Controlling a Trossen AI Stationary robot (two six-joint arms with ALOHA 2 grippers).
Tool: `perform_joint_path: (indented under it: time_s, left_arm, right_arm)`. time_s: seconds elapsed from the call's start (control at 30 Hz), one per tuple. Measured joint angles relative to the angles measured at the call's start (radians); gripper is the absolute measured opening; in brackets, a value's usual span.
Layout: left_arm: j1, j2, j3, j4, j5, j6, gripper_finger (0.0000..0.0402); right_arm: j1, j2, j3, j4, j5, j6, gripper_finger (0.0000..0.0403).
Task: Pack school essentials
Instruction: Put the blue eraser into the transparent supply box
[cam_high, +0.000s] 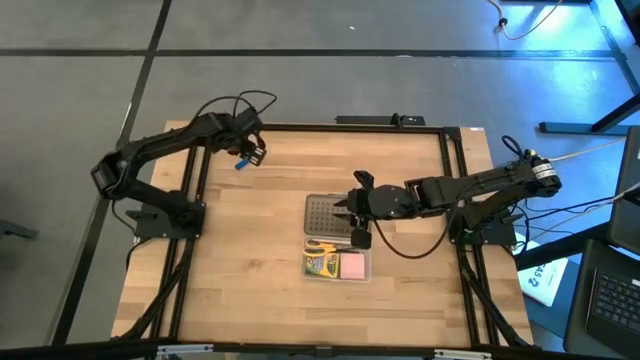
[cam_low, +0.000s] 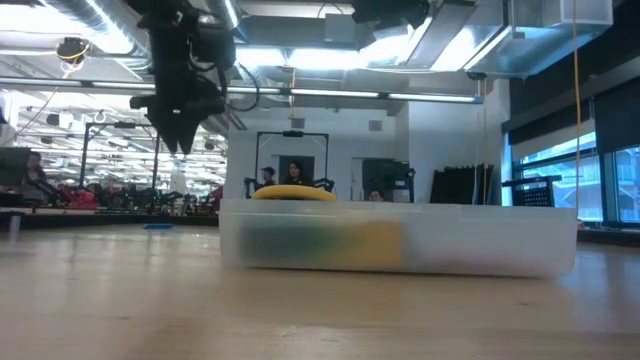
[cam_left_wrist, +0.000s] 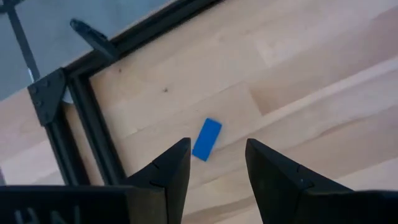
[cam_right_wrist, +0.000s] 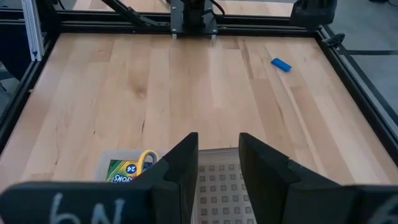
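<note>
The tiny blue eraser (cam_left_wrist: 207, 139) lies flat on the wooden table near its far left corner, also in the high view (cam_high: 241, 165). My left gripper (cam_left_wrist: 216, 163) hangs open above the eraser (cam_low: 158, 227), fingers pointing down, one to each side of it and clear of it. The clear case (cam_high: 337, 262) sits mid-table and holds the yellow-handled scissors (cam_high: 320, 246), the crayon box (cam_high: 320, 266) and the pink pad (cam_high: 353, 266). My right gripper (cam_right_wrist: 218, 155) is open, raised over the grey perforated lid (cam_high: 322, 212), which lies flat just beyond the case.
A black frame rail (cam_left_wrist: 93, 112) runs along the table's left and far edges, close beside the eraser. Bare wood (cam_high: 240, 270) spreads left of the case. The left arm's base (cam_right_wrist: 193, 15) stands at the left edge. People show in the room beyond (cam_low: 293, 172).
</note>
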Motion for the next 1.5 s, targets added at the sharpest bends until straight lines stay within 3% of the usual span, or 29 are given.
perform_joint_path:
  time_s: [0.17,0.5,1.07,1.5]
  left_arm:
    - [0.083,0.055,0.0,-0.006,0.141,0.036,0.0148]
    - [0.175,0.177,0.0,-0.007,0.198,0.108,0.0148]
    - [0.22,0.323,0.0,0.007,0.205,0.284,0.0148]
    - [0.246,0.354,0.0,0.064,0.205,0.367,0.0148]
  right_arm:
    - [0.0,0.0,0.0,0.0,0.0,0.006,0.0118]
    - [0.0,0.0,0.0,0.0,0.0,0.006,0.0118]
    - [0.0,0.0,0.0,0.001,0.0,0.008,0.0118]
    - [0.0,0.0,0.0,0.002,0.0,0.011,0.0118]
